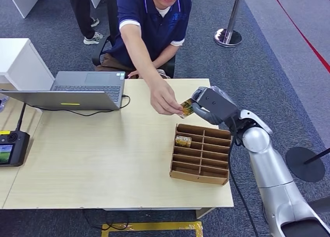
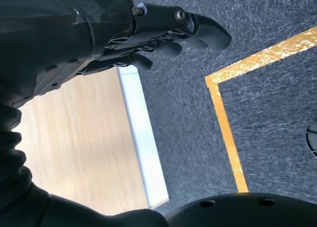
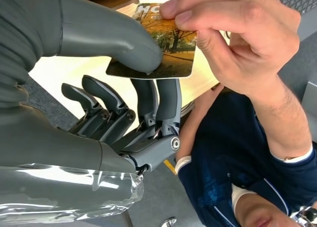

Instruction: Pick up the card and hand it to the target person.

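Observation:
The card (image 1: 187, 108) (image 3: 169, 56), printed with an autumn scene, is pinched between the thumb and fingers of my right hand (image 1: 208, 106) (image 3: 123, 88) above the table, just beyond the cardboard tray (image 1: 202, 171). The seated person's hand (image 1: 165, 99) (image 3: 224, 34) grips the card's other end at the same time. A second card (image 1: 183, 141) lies in a tray compartment on its far left side. My left hand (image 2: 149, 34) hangs beside the table edge over the carpet, its fingers loosely curled with nothing in them.
A laptop (image 1: 83, 90) with its cable sits on the far left of the table (image 1: 97, 159). A black controller (image 1: 12, 146) lies on the left edge. Another person stands behind. A stanchion base (image 1: 227, 37) stands on the carpet, with yellow floor tape (image 2: 228, 133) below.

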### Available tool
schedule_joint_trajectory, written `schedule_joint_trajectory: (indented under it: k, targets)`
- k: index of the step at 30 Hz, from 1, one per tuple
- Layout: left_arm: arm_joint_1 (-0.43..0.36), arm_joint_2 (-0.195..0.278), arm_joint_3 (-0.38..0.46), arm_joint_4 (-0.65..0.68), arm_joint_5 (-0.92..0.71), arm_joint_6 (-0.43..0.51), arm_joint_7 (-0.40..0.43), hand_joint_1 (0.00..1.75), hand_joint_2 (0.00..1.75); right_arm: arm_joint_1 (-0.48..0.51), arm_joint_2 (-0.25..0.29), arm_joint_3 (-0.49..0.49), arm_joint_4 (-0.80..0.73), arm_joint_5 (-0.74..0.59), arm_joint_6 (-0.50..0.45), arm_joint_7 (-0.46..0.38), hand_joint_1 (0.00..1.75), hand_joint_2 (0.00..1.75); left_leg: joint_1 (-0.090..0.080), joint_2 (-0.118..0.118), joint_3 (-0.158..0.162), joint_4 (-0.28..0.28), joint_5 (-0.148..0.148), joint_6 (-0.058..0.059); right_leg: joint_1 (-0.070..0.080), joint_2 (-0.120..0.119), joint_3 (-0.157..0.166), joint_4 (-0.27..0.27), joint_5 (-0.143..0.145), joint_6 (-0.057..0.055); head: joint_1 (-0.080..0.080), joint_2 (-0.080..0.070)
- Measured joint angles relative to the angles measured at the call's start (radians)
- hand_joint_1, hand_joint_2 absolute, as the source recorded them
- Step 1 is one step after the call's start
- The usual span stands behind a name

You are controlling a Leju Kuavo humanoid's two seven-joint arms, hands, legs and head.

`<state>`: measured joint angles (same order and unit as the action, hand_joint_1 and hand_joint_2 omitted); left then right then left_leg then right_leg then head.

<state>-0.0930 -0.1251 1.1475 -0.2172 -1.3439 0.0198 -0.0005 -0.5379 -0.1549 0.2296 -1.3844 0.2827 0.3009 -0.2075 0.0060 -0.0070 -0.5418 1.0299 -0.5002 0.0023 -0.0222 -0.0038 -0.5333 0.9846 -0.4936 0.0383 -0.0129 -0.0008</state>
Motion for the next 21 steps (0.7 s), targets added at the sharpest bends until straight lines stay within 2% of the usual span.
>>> schedule_joint_trajectory:
  k: [2,3,9,13,15,17,19,20,21]
  targets:
    - [0.0,0.0,-0.001,0.0,-0.006,0.001,-0.001,0.0,1.75,0.002,0.0,-0.001,0.0,0.0,-0.003,0.001,0.32,1.75,0.0,0.0,0.0,0.0,0.0,0.0,0.0,0.0,0.0,0.0,0.0,0.0,0.0,0.0]
    - [0.0,0.0,-0.002,0.0,-0.008,0.002,-0.001,0.0,1.75,0.003,0.0,-0.002,0.0,0.0,-0.004,0.001,0.0,1.75,0.0,0.0,0.0,0.0,0.0,0.0,0.0,0.0,0.0,0.0,0.0,0.0,0.0,0.0]
    - [0.0,0.001,-0.005,0.0,-0.01,0.006,-0.006,0.0,1.75,0.009,0.0,-0.003,0.0,-0.004,-0.011,0.001,0.0,1.75,0.0,0.0,0.0,0.0,0.0,0.0,0.0,0.0,0.0,0.0,0.0,0.0,0.0,0.0]
    - [0.0,0.002,-0.004,0.0,-0.002,0.008,-0.007,0.0,0.0,0.01,0.0,-0.004,0.0,-0.007,-0.012,0.001,0.0,1.75,0.0,0.0,0.0,0.0,0.0,0.0,0.0,0.0,0.0,0.0,0.0,0.0,0.0,0.0]
    - [0.0,0.002,-0.004,0.0,0.006,0.009,-0.004,0.0,0.0,0.01,0.0,-0.005,0.0,-0.008,-0.013,0.001,0.0,1.75,0.0,0.0,0.0,0.0,0.0,0.0,0.0,0.0,0.0,0.0,0.0,0.0,0.0,0.0]
    - [0.0,0.002,-0.004,0.0,0.009,0.015,0.004,0.0,0.0,0.01,0.0,-0.005,0.0,-0.009,-0.013,0.001,0.18,1.75,0.0,0.0,0.0,0.0,0.0,0.0,0.0,0.0,0.0,0.0,0.0,0.0,0.0,0.0]
    - [0.0,0.002,-0.004,0.0,0.013,0.02,0.01,0.0,0.0,0.01,0.002,-0.008,0.0,-0.012,-0.015,0.001,1.04,1.75,0.0,0.0,0.0,0.0,0.0,0.0,0.0,0.0,0.0,0.0,0.0,0.0,0.0,0.0]
    - [0.0,0.002,-0.003,0.0,0.015,0.021,0.011,0.0,0.0,0.01,0.003,-0.011,-0.001,-0.015,-0.018,0.001,1.41,1.75,0.0,0.0,0.0,0.0,0.0,0.0,0.0,0.0,0.0,0.0,0.0,0.0,0.0,0.0]
    - [0.0,0.002,-0.003,0.0,0.017,0.021,0.012,0.0,0.0,0.01,0.004,-0.012,-0.001,-0.016,-0.019,0.001,1.71,1.75,0.0,0.0,0.0,0.0,0.0,0.0,0.0,0.0,0.0,0.0,0.0,0.0,0.0,0.0]
